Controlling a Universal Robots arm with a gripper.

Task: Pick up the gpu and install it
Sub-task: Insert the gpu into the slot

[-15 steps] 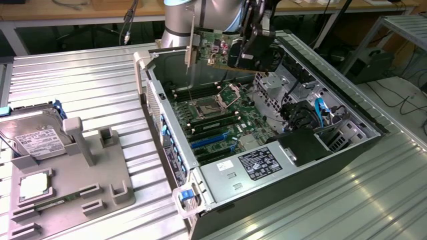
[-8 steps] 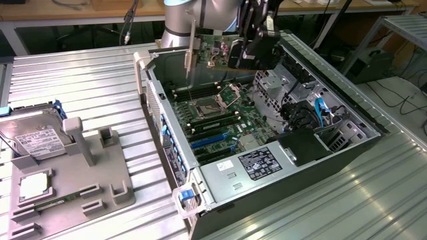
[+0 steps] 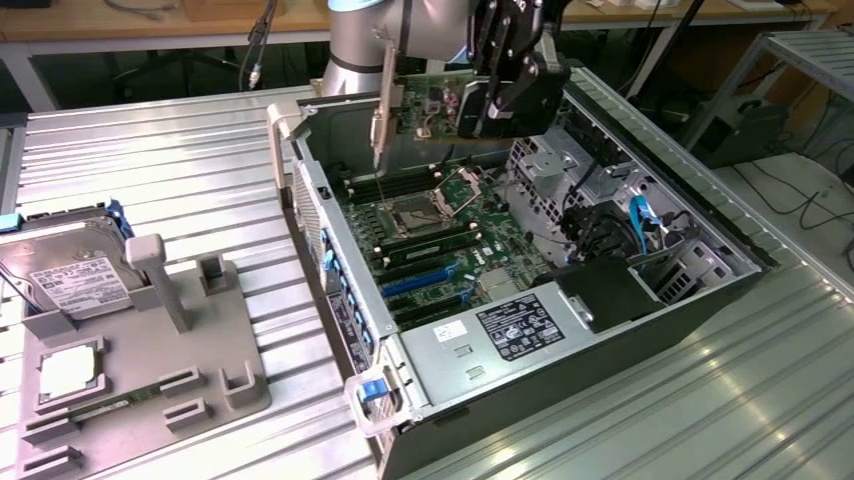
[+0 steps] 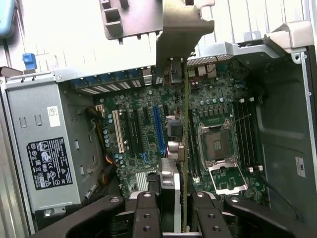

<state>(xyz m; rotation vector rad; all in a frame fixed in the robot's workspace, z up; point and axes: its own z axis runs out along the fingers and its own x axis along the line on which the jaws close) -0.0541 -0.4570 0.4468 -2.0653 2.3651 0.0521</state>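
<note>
Grasps the gpu [image 3: 430, 105], a thin flat expansion card with a green, component-studded face and a silvery metal bracket along one end, between the fingers of the black two-fingered gripper [image 3: 501, 115]. Clenches on the card's upper part, jaws partly closed around it. Holds it on edge, bracket end toward the exterior view's left, in the air above the far end of the open black-and-silver computer case [image 3: 400, 345], which lies on its side. Hangs over the green motherboard [image 3: 447, 250], above the row of memory slots and the square silver processor socket [image 3: 407, 215], apparently clear of the board and seated in no slot.

From the wrist: gripper [image 4: 176, 210] closed on the gpu [image 4: 185, 144], here an edge-on strip running between the long blue expansion slot [image 4: 158, 124] and the processor socket [image 4: 218, 146], with the bracket end in the air above the case's rear wall.

Farther along the case, at the end nearest the exterior camera: a silver box-shaped power supply with a black label [image 3: 514, 330], and beside it, toward the exterior view's right, a thin blue cable [image 3: 641, 225] among black ones.

Outside the case, on the exterior view's left: a grey plastic fixture tray [image 3: 174, 370] on the ribbed metal table [image 3: 160, 170], with a silver hard drive bearing a white label [image 3: 74, 280] resting in it, well apart from the gripper.
</note>
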